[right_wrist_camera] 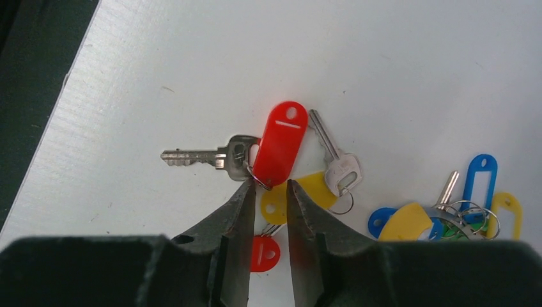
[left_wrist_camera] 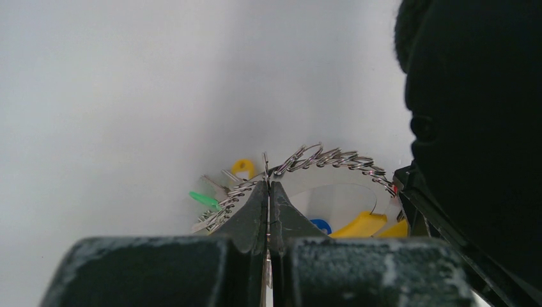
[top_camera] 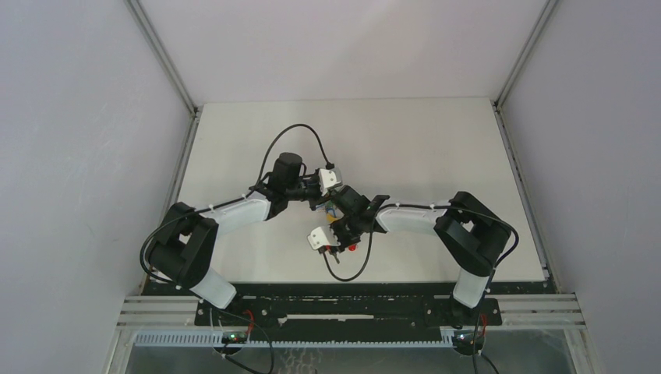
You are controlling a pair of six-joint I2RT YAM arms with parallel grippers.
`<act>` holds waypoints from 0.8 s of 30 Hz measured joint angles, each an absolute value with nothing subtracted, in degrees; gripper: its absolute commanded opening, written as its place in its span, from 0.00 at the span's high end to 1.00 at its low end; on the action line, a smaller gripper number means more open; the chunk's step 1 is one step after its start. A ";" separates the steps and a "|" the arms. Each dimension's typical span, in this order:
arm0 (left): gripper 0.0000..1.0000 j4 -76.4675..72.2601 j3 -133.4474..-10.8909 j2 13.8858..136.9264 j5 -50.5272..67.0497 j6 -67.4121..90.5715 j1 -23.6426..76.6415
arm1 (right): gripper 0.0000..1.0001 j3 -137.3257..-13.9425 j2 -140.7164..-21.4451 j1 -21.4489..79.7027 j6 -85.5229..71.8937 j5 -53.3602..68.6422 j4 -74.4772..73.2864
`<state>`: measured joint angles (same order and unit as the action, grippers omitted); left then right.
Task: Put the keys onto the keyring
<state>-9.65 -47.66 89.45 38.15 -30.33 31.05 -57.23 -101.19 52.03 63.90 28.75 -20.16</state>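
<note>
In the left wrist view my left gripper (left_wrist_camera: 268, 184) is shut on the thin wire of the keyring (left_wrist_camera: 332, 158), a silver ring strung with small rings, green (left_wrist_camera: 203, 199), yellow and blue tags and a yellow band (left_wrist_camera: 363, 225). In the right wrist view my right gripper (right_wrist_camera: 268, 185) is open a little, its tips just above the small ring of a silver key (right_wrist_camera: 198, 156) with a red tag (right_wrist_camera: 281, 144). A second key (right_wrist_camera: 340, 169) with a yellow tag (right_wrist_camera: 300, 195) lies beside it, and another red tag (right_wrist_camera: 264, 252) lies between the fingers. From above, both grippers (top_camera: 335, 204) (top_camera: 343, 240) meet mid-table.
The keyring's bunch of blue, yellow and green tags (right_wrist_camera: 460, 214) lies on the white table just right of the loose keys. The table's dark near edge (right_wrist_camera: 38, 77) runs at the left of the right wrist view. Grey walls (top_camera: 93, 117) enclose the table.
</note>
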 measured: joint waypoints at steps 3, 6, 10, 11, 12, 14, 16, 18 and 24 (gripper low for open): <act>1.00 -9.56 -47.66 89.45 38.17 -30.35 31.05 | 0.85 -57.87 -101.38 52.12 64.14 28.62 -20.69; 1.00 -9.32 -47.66 89.45 38.20 -30.35 31.05 | 0.93 -58.08 -101.41 52.14 64.31 28.51 -21.30; 1.00 -9.23 -47.66 89.45 38.20 -30.35 31.05 | 1.00 -58.26 -101.41 52.16 64.29 28.47 -22.09; 1.00 -9.19 -47.66 89.45 38.20 -30.35 31.05 | 1.00 -58.28 -101.41 52.16 64.25 28.45 -22.22; 1.00 -9.17 -47.66 89.45 38.20 -30.37 31.05 | 1.00 -58.33 -101.38 52.18 64.16 28.45 -22.39; 1.00 -9.08 -47.66 89.45 38.20 -30.37 31.05 | 1.00 -58.37 -101.27 52.18 63.81 28.45 -22.81; 1.00 -8.97 -47.66 89.45 38.20 -30.37 31.05 | 1.00 -58.37 -100.82 52.21 63.05 28.47 -23.40; 1.00 -8.88 -47.66 89.45 38.20 -30.37 31.05 | 1.00 -58.33 -99.66 52.23 61.67 28.49 -23.86; 1.00 -8.82 -47.66 89.45 38.17 -30.39 31.05 | 1.00 -54.37 -91.53 52.25 53.12 28.21 -22.37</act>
